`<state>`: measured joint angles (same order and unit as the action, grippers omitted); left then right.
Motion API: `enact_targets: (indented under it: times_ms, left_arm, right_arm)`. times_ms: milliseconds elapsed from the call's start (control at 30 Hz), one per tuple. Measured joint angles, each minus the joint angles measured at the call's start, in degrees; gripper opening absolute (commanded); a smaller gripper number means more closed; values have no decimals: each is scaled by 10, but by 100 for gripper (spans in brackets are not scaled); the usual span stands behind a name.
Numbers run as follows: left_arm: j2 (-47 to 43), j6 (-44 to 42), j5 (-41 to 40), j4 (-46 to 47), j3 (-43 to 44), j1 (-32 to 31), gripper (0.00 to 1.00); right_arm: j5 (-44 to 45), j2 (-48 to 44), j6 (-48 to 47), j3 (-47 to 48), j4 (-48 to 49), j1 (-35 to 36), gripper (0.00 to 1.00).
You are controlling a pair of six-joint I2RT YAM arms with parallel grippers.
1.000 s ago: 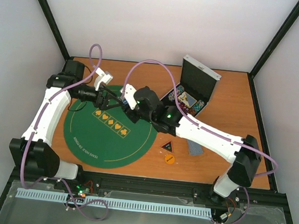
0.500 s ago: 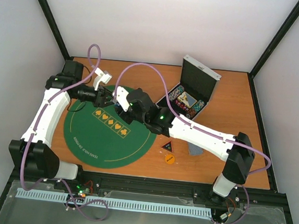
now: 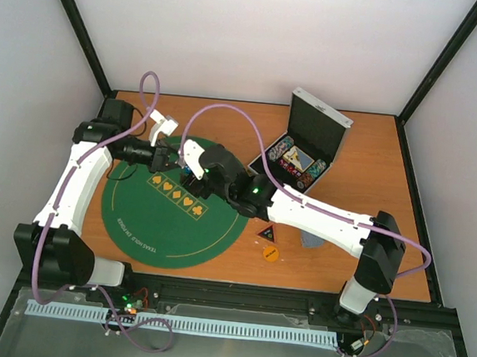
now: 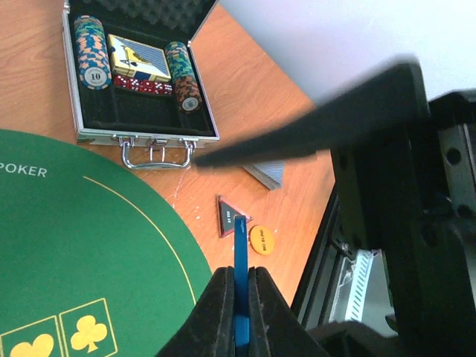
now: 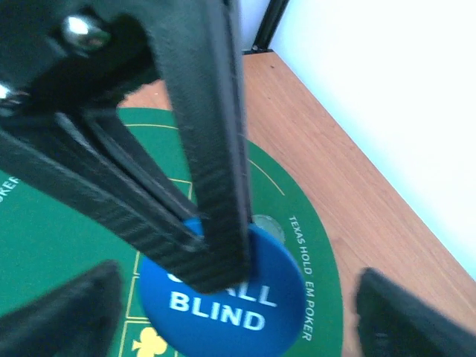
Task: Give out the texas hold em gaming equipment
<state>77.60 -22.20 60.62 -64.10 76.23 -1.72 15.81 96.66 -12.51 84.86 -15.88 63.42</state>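
The left gripper's (image 4: 238, 281) fingers (image 4: 218, 306) are pressed onto a blue disc (image 4: 239, 249), pinching it by its faces so that the left wrist camera sees it edge-on, a thin bright blue strip standing upright between the black pads. In the right wrist view the same disc faces the lens: flat, round and plain blue, with white capitals reading "BLIND" under a word half hidden by the fingers clamped over its upper part. It hangs in the air above the far part of the round green mat (image 4: 74, 245), over the gold-outlined suit boxes and inside the mat's far edge. Just past the disc's upper rim a small pale disc (image 5: 268, 227) lies on the felt.

The right gripper (image 3: 191, 163) meets the left one there. Its own fingers (image 5: 71, 312) are blurred dark shapes spread wide to either side of the blue disc, touching nothing.

Off the mat, towards the bench's (image 4: 253, 82) right near corner, a black triangular marker (image 4: 230, 217) lies just beside an orange disc (image 4: 262, 239), with grey-blue-backed cards (image 4: 268, 172) near them. Further back, near the bench's far edge, the silver case (image 4: 141, 137) stands open, holding two stacks of striped chips (image 4: 93, 52), a boxed deck (image 4: 137, 58) between them, and a red row below the deck.
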Motion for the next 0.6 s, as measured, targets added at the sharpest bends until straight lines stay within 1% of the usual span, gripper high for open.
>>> enact_targets:
  times_ms: [167, 233, 300, 467, 600]
  left_arm:
    - [-7, -7, -28, 11, 0, 4, 1]
    - [-6, -6, -47, 19, 0, 17, 1]
    - [-1, -6, -70, 30, 2, 43, 1]
    - [25, -7, -146, 82, -6, 141, 1]
    - [83, -10, -182, 118, -32, 235, 1]
  right_arm:
    - [27, -5, 7, -14, 7, -6, 100]
    - [36, -13, 12, -26, 6, -7, 100]
    - [44, -27, 17, -45, 2, -7, 100]
    - [57, -81, 32, -94, -12, -8, 100]
    - [56, -131, 57, -136, -19, -23, 100]
